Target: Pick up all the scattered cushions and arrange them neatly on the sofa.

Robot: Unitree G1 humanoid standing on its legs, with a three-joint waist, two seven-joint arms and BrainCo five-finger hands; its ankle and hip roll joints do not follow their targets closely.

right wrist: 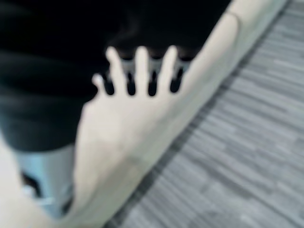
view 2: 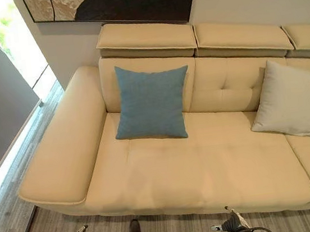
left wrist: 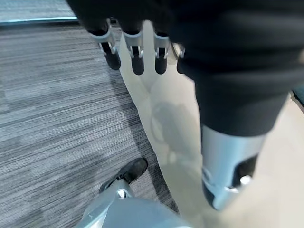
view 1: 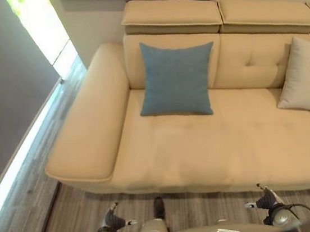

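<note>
Leaning upright against the sofa (view 1: 215, 148) backrest, the blue cushion (view 1: 176, 79) and pale grey cushion (view 2: 291, 98) are looking soft, light and squashy, best pinched at an edge, while left hand (left wrist: 135, 50) and right hand (right wrist: 137, 71) are hanging low, fingers relaxed and empty.

The sofa (view 2: 217, 165) is plain cream. One cushion (view 2: 150, 102) is plain blue; the cushion (view 2: 291, 99) at 3 o'clock is pale grey-white. The floor (left wrist: 57, 118) is grey with fine streaks. The picture (view 2: 113, 2) at 12 o'clock is black and beige.
</note>
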